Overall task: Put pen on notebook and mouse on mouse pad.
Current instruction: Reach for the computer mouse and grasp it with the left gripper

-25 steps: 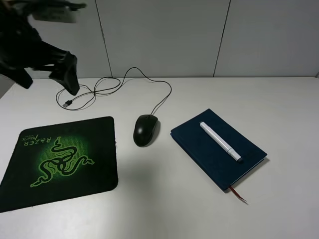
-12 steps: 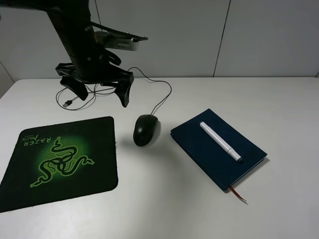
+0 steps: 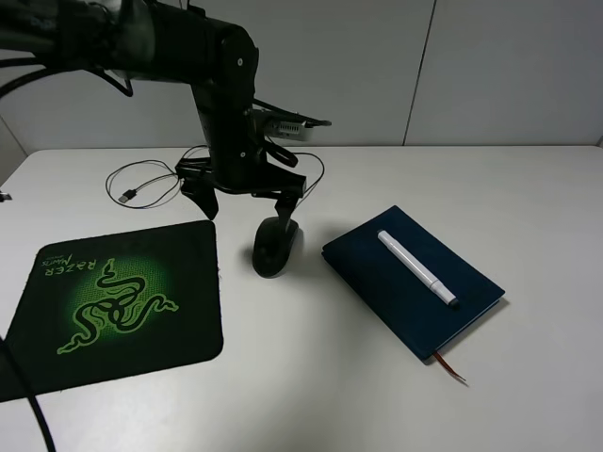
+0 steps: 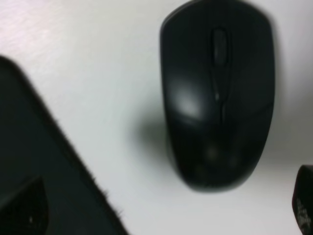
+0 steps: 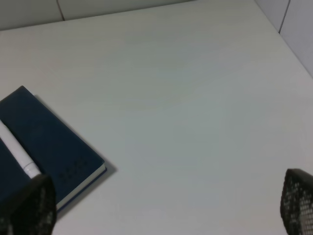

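The glossy black mouse [image 3: 273, 247] [image 4: 217, 93] lies on the white table between the mouse pad [image 3: 122, 301] and the notebook [image 3: 410, 282]. My left gripper [image 3: 246, 209] [image 4: 164, 208] hangs open just above and behind the mouse, with one finger [image 3: 285, 202] over its rear and the other finger [image 3: 203, 200] near the pad's far corner [image 4: 39, 171]. The white pen [image 3: 417, 268] [image 5: 17, 154] rests diagonally on the navy notebook [image 5: 44, 142]. My right gripper [image 5: 161, 205] is open over bare table beside the notebook and does not show in the exterior high view.
The mouse's thin black cable [image 3: 155, 179] loops across the back of the table and ends in a USB plug [image 3: 125, 197]. The left arm [image 3: 226, 85] reaches in from the upper left. A reddish ribbon [image 3: 452, 367] sticks out of the notebook's near end.
The left arm has swung from the far left toward the middle and come down, bringing its open gripper over the mouse. Mouse, pen and notebook have not moved.
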Motion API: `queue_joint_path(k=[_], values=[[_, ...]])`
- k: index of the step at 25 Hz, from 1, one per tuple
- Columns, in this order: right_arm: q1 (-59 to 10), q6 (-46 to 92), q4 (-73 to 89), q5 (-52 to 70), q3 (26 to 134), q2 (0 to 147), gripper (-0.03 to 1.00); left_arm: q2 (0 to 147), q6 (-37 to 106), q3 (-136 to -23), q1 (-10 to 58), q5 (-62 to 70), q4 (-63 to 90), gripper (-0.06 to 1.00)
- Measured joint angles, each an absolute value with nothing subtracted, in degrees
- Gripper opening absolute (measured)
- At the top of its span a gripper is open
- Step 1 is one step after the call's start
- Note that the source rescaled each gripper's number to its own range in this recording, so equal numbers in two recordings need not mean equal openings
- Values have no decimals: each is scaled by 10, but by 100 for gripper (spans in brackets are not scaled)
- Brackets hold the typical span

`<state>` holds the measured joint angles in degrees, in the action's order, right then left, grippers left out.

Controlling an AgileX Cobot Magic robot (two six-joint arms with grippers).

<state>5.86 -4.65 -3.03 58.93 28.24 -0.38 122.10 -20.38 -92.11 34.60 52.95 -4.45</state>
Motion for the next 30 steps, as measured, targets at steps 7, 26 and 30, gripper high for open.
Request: queue_joint_path(k=[7, 26, 30], values=[[59, -46, -30, 589, 282, -4, 100, 1274, -214, -962, 350, 523, -32, 100], [59, -46, -30, 589, 282, -4, 100, 1339, -220, -984, 351, 496, -13, 100], [59, -46, -30, 589, 282, -4, 100, 1340, -220, -986, 351, 497, -13, 98]])
